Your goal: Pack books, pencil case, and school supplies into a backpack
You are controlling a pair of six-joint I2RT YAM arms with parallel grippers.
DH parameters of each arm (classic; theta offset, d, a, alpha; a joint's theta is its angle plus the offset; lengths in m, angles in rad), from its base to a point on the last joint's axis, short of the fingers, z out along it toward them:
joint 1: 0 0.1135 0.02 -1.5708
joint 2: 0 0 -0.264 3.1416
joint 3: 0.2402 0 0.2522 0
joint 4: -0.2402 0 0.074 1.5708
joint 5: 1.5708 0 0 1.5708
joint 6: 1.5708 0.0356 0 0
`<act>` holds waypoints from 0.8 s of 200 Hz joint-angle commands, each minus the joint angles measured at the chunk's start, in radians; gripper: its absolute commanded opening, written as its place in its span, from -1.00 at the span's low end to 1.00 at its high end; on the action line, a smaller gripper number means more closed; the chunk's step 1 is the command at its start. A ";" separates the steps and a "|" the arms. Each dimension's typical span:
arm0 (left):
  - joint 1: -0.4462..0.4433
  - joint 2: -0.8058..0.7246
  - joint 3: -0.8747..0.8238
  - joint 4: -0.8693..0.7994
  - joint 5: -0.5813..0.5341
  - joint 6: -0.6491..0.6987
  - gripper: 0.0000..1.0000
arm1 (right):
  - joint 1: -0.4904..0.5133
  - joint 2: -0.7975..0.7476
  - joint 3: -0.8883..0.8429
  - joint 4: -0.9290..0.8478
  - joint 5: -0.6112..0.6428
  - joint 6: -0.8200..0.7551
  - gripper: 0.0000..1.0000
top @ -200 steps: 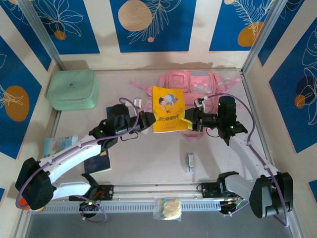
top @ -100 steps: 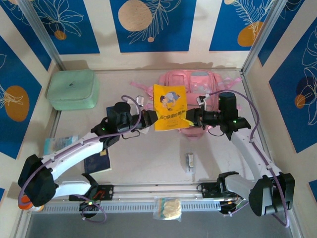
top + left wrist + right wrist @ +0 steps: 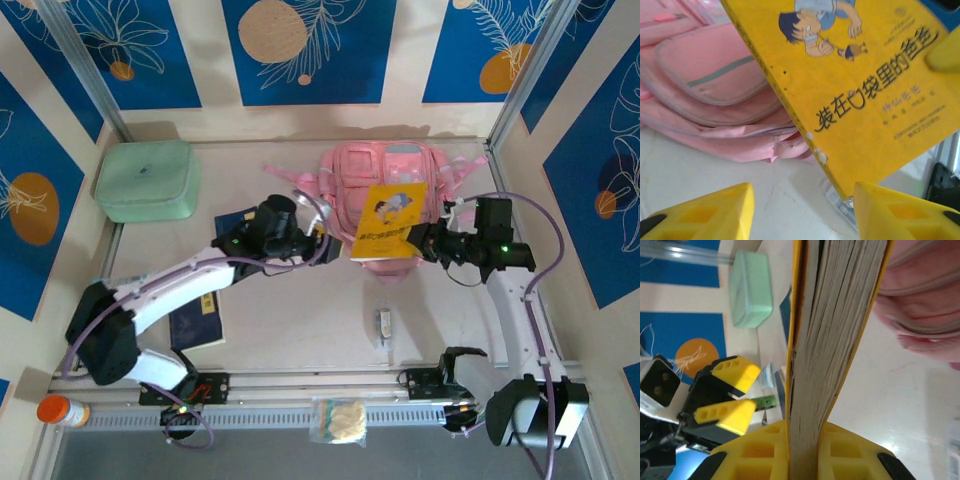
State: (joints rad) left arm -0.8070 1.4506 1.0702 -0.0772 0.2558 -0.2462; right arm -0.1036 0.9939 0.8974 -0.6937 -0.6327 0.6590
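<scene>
By backpack (image 3: 372,165) — yellow cartoon book (image 3: 391,220) | right end effector (image 3: 805,440) gripping | left end effector (image 3: 802,202) parted

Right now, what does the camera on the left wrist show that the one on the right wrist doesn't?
Left wrist view: the front cover of the yellow book, with its cartoon and title, and the left gripper from behind its own fingers, open with nothing between them. Right wrist view: the book's page edges clamped in the right gripper, the mint-green case far behind, and the left gripper seen from across. Both share the yellow book and the pink backpack beside it.
</scene>
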 commanded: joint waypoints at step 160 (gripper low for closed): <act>-0.108 0.597 0.521 -0.168 -0.197 0.590 0.19 | -0.346 -0.077 -0.029 -0.113 0.078 -0.003 -1.00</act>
State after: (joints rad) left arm -0.9123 2.0167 1.5356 -0.2707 0.1257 0.2958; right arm -0.4400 0.9386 0.8688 -0.8494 -0.5190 0.6434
